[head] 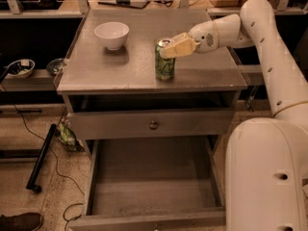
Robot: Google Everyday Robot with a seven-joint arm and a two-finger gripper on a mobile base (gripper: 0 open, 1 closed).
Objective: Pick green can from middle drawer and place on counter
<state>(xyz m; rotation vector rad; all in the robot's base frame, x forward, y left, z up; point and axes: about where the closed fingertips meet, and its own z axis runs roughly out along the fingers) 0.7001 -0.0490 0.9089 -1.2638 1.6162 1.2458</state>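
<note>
The green can (164, 64) stands upright on the counter (120, 66), near its front edge and right of centre. My gripper (174, 47) reaches in from the right and sits against the can's upper right side, at its silver top. The middle drawer (154, 179) is pulled out wide below, and its plain grey floor holds nothing.
A white bowl (111, 34) stands at the counter's back left. A closed drawer front with a brass knob (153, 125) sits above the open drawer. My white arm and base (269, 167) fill the right side. Side shelves at the left hold small bowls (20, 67). A cable and a black bar (41, 158) lie on the floor.
</note>
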